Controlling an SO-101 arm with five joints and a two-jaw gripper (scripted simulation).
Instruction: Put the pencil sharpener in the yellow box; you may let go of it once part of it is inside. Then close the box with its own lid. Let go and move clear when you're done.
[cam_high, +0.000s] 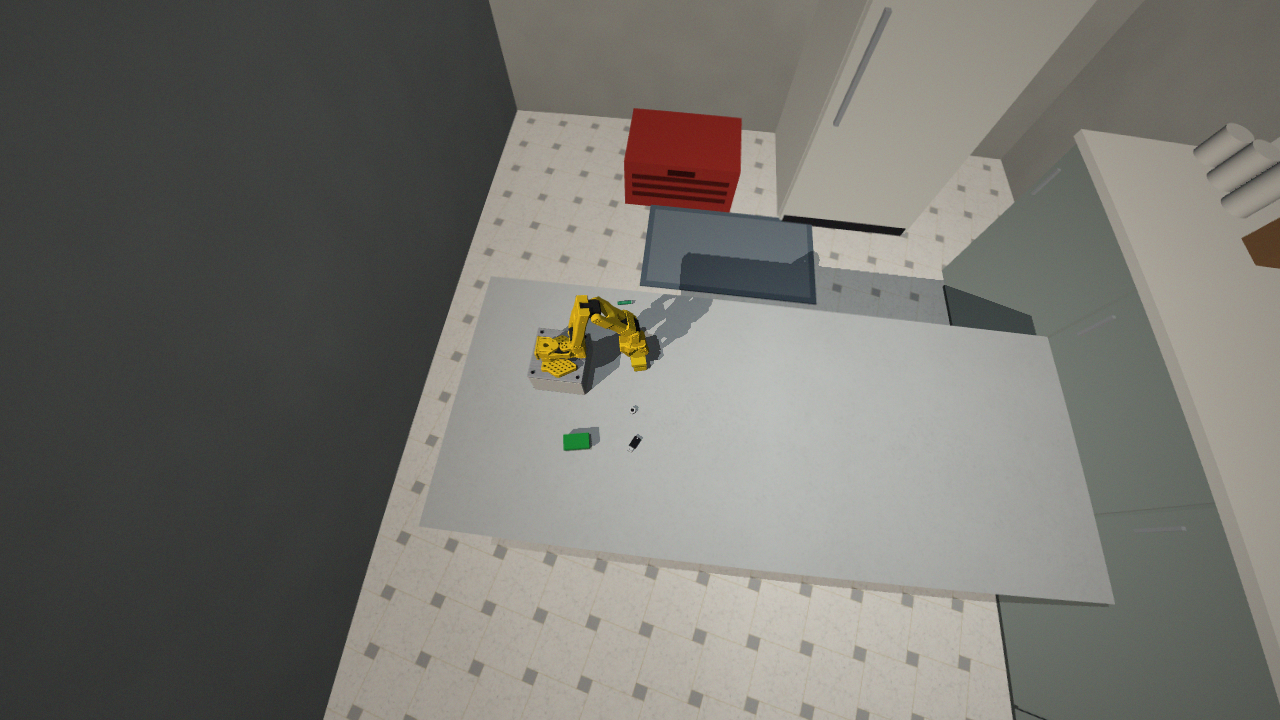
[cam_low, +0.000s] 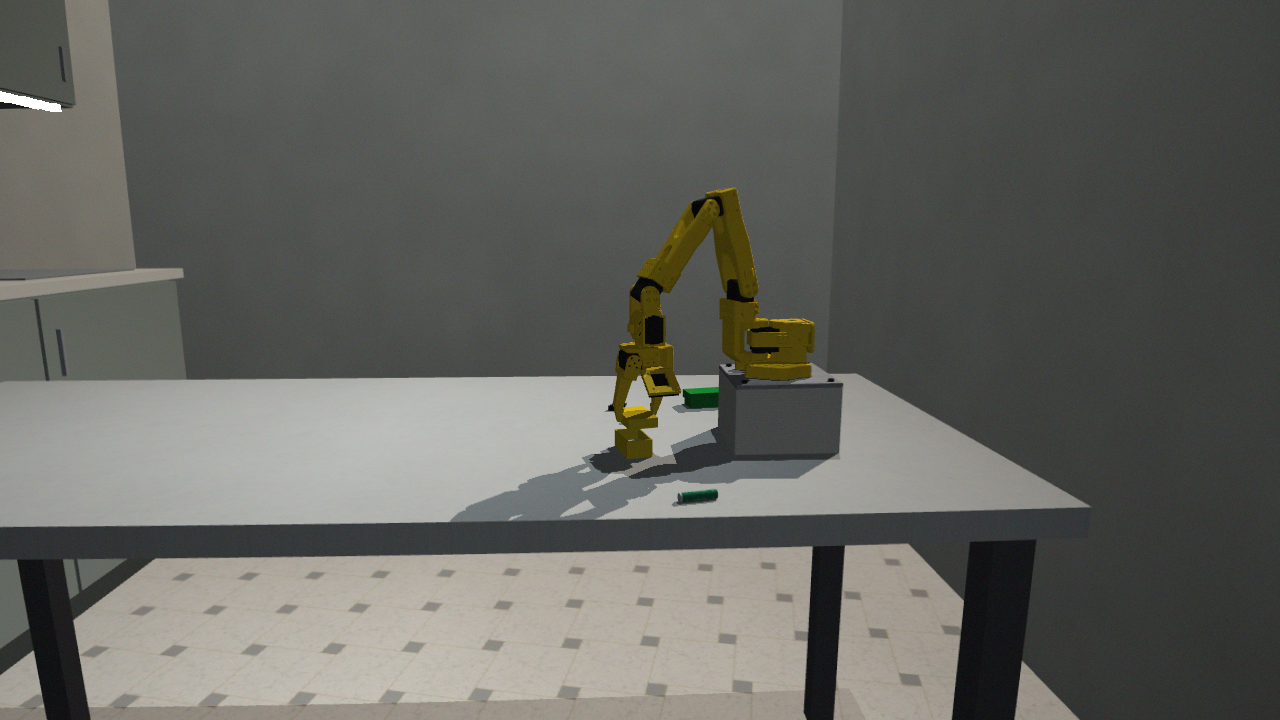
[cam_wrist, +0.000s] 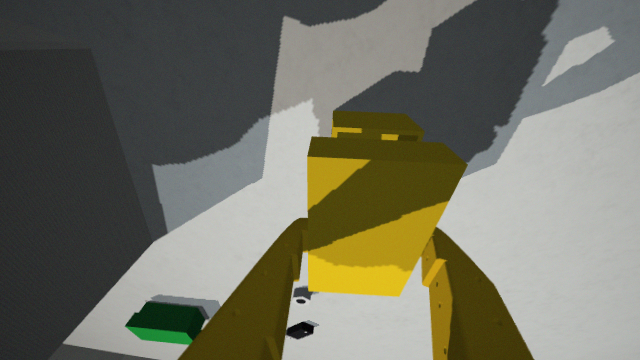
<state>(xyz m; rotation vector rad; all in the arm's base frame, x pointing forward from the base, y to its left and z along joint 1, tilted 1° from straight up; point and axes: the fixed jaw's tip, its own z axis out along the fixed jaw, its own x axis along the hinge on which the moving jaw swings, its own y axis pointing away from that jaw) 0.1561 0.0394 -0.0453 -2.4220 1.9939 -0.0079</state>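
A dark wall (cam_high: 223, 313) closes off the left of the room, and a pale tiled floor (cam_high: 626, 644) with small grey diamonds runs beneath a long grey table (cam_high: 850, 465). Near the table's left end stands a grey pedestal (cam_high: 537, 380) carrying the yellow arm (cam_high: 608, 315), which arches up and drops down to the right. A green block (cam_high: 576, 440) lies on the near side of the pedestal. Just right of it are a small grey piece (cam_high: 633, 409) and a black piece (cam_high: 635, 441); whether either one is the pencil sharpener cannot be told.

The gripper (cam_low: 637, 416) points down, clamped on the yellow lid (cam_wrist: 375, 215). The lid hangs directly over the yellow box (cam_low: 633, 444), which sits on the table in the arm's shadow. The box's inside is hidden.

A green cylinder (cam_low: 697, 495) lies alone by the table's far edge in the top view. Beyond that edge a red tool chest (cam_high: 682, 161) stands against the back wall, with a grey-blue mat (cam_high: 729, 255) on the floor before it. Right of these rises a tall pale cabinet (cam_high: 895, 107). A counter (cam_high: 1163, 268) over grey-green cupboards lines the right side, with pale rolls (cam_high: 1239, 170) at its far end.
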